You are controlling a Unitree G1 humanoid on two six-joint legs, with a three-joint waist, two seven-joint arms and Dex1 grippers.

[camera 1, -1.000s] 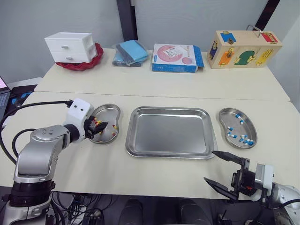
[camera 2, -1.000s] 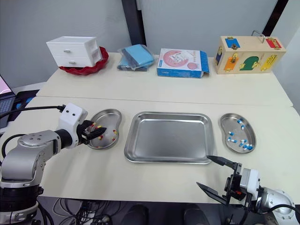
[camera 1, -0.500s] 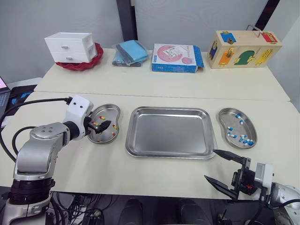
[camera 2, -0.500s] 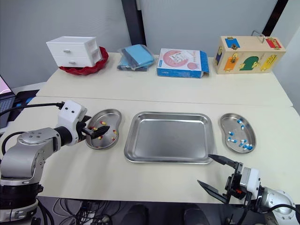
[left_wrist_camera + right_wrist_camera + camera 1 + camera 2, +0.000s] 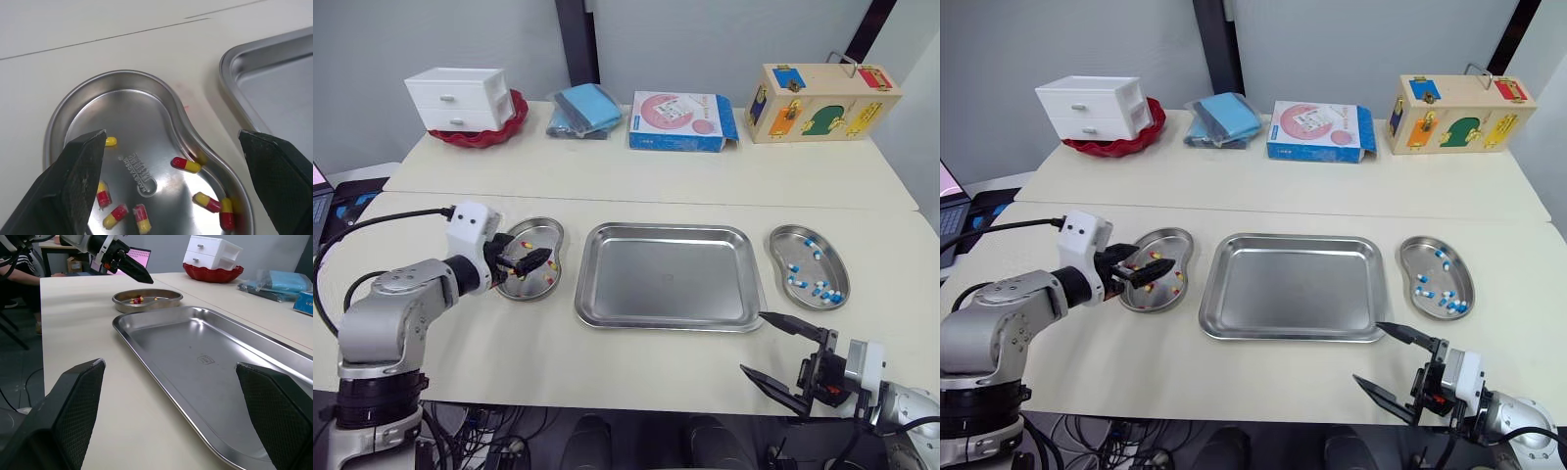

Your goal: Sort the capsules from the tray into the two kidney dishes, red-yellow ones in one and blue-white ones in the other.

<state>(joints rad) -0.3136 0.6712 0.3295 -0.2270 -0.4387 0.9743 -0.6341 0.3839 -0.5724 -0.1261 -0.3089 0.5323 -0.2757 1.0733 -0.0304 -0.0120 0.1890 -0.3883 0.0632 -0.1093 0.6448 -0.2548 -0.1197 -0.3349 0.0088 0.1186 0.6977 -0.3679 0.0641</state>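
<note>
The steel tray (image 5: 667, 275) lies in the middle of the table and holds no capsules. To its left, a kidney dish (image 5: 530, 258) holds several red-yellow capsules (image 5: 186, 165). My left gripper (image 5: 527, 264) hovers open just above this dish with nothing between its fingers. On the right, another kidney dish (image 5: 810, 267) holds several blue-white capsules (image 5: 818, 289). My right gripper (image 5: 781, 352) stands open and empty at the table's front edge, near the tray's front right corner.
Along the back of the table stand a white drawer unit on a red bowl (image 5: 462, 104), a blue cloth bundle (image 5: 585, 111), a pink and blue box (image 5: 682, 120) and a wooden latch box (image 5: 823, 102). A laptop (image 5: 319, 182) sits off the far left.
My left gripper has lifted slightly and shifted a little over the left dish. The right gripper has barely moved.
</note>
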